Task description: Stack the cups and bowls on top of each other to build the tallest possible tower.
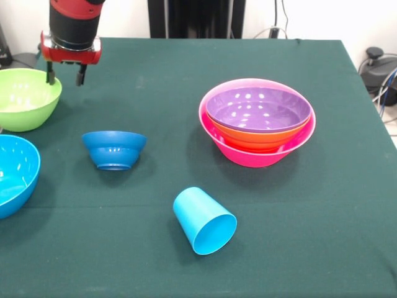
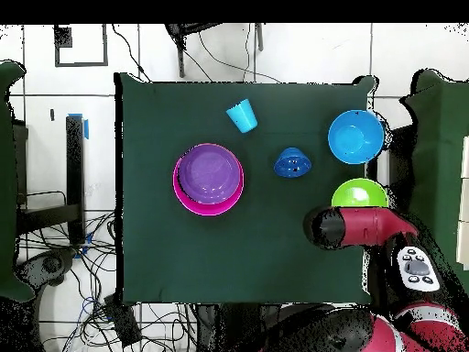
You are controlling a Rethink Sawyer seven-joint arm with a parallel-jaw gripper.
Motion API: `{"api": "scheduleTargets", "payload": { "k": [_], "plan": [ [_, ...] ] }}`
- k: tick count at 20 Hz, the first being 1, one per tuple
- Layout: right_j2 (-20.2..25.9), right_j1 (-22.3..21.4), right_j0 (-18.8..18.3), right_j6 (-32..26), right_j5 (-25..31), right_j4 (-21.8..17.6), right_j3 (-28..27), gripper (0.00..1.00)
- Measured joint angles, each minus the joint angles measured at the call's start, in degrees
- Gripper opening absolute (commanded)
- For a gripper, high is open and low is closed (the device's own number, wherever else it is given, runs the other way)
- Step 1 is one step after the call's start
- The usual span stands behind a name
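The tower is a large pink bowl (image 1: 260,155) with an orange bowl (image 1: 260,138) and a purple bowl (image 1: 257,108) nested in it, right of the table's middle; it also shows in the overhead view (image 2: 209,178). A sky blue cup (image 1: 205,220) lies on its side near the front. A small dark blue bowl (image 1: 115,149) lies tipped on its side. A lime green bowl (image 1: 25,98) and a sky blue bowl (image 1: 12,174) sit at the left edge. My gripper (image 1: 65,77) hangs open and empty just beside the lime bowl's far rim. The yellow-green cup and small orange bowl are out of view.
The dark green table (image 1: 322,236) ends close to the lime and sky blue bowls on the left. In the overhead view the arm (image 2: 353,226) reaches over the table's edge next to the lime bowl (image 2: 359,194). Cables lie on the floor around the table.
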Motion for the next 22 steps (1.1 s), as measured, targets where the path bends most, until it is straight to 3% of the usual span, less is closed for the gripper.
{"api": "scheduleTargets", "payload": {
  "k": [18, 19, 22],
  "plan": [
    [-0.7, 0.3, 0.4, 0.0, -0.9, 0.0, 0.0, 1.0],
    [-0.7, 0.3, 0.5, 0.0, -1.1, 0.0, 0.0, 0.0],
    [-0.7, 0.2, 0.5, 0.0, -2.4, 0.1, 0.0, 0.0]
  ]
}}
